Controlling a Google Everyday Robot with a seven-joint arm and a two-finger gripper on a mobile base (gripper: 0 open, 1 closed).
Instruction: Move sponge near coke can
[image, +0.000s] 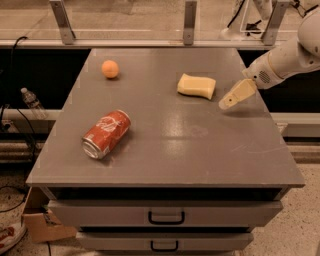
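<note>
The pale yellow sponge (196, 86) lies on the grey tabletop (200, 145), right of centre toward the back. The red coke can (106, 134) lies on its side at the left front, silver top facing the front left. My gripper (226, 104) hangs over the table's right side, a little to the right of the sponge and apart from it, pointing down-left. It holds nothing.
A small orange ball (110, 69) sits at the back left of the table. A metal railing (189, 22) runs along the back edge. Drawers (166, 216) are below the front edge. A cardboard box (40, 220) and a plastic bottle (31, 102) are at the left.
</note>
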